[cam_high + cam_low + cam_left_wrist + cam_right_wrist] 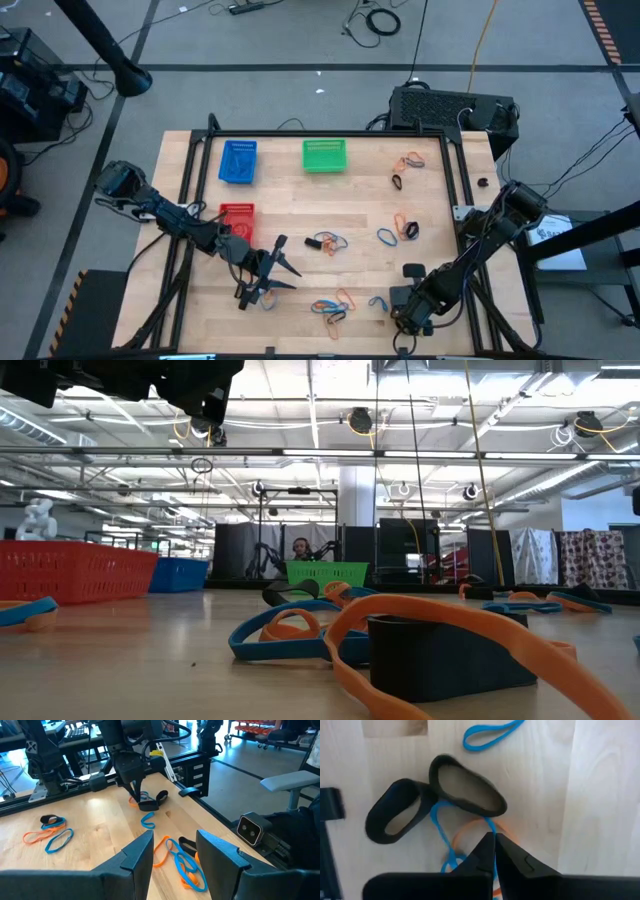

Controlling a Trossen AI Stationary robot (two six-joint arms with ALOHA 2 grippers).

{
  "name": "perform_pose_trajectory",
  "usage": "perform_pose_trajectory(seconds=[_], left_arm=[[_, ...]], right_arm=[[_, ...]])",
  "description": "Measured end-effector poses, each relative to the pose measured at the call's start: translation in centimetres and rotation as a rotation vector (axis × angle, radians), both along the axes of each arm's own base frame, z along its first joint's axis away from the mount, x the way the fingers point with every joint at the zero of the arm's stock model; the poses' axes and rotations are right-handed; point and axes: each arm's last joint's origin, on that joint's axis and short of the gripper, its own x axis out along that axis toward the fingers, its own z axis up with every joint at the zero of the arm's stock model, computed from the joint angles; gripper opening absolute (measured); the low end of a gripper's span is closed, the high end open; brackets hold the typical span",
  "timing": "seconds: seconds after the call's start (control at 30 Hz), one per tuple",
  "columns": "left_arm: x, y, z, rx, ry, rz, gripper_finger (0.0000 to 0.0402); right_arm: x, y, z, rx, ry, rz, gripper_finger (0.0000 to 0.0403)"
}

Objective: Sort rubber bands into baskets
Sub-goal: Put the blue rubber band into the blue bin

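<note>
- The right wrist view alone shows the right gripper (pixel 494 845) with its fingers pressed together on a thin blue rubber band (pixel 440 827), which lies on the wooden table (pixel 600 795) with an orange rubber band (pixel 462 832) just under it. Two wide black bands (pixel 467 785) touch each other just beyond, and a separate blue loop (pixel 492 734) lies farther off.
- The high view places that gripper (pixel 405 312) low at the near right edge of the table, and the left gripper (pixel 270 280) near the front, left of centre.
- The left wrist view shows the left gripper's fingers (pixel 137 857) spread apart and holding nothing, above a tangle of blue and orange bands (pixel 182 865).
- Three baskets appear from above: a blue basket (pixel 238 161), a green basket (pixel 325 155) and a red basket (pixel 237 218). No bands are visible in them.
- From above, roughly six scattered clusters of bands lie on the table; single loops cannot be counted.
- The low view alone shows a person (pixel 300 548) seated far behind the green basket.
</note>
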Motion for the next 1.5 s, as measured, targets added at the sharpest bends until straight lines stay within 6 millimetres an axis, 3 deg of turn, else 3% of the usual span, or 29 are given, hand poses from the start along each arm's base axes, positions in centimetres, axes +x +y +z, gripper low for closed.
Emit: perform_pose_trajectory(seconds=[0.33, 0.6, 0.83, 1.03, 1.23, 1.5], left_arm=[[0.5, -0.3, -0.7, -0.005, -0.009, -0.002, 0.0157], [3.6, -0.8, -3.3, -0.197, -0.103, 0.099, 0.0157], [8.4, -0.1, -5.3, -0.527, 0.010, 0.289, 0.0157], [10.8, 2.2, -6.0, -0.769, 0.104, 0.307, 0.0157], [11.3, 3.4, -5.9, -0.818, 0.133, 0.266, 0.0157], [11.3, 3.4, -6.0, -0.817, 0.140, 0.269, 0.0157]], right_arm=[[1.2, 0.4, 4.6, -0.072, 0.037, -0.017, 0.0001], [3.5, 0.4, 7.5, -0.257, -0.285, -0.034, 0.0000], [5.9, -1.2, 8.0, -0.346, -0.446, -0.096, 0.0000], [7.4, -2.1, 8.3, -0.357, -0.493, -0.038, 0.0000], [8.4, -3.0, 8.4, -0.375, -0.509, 0.004, 0.0000], [9.5, -4.5, 8.5, -0.401, -0.515, 0.011, 0.0000]])
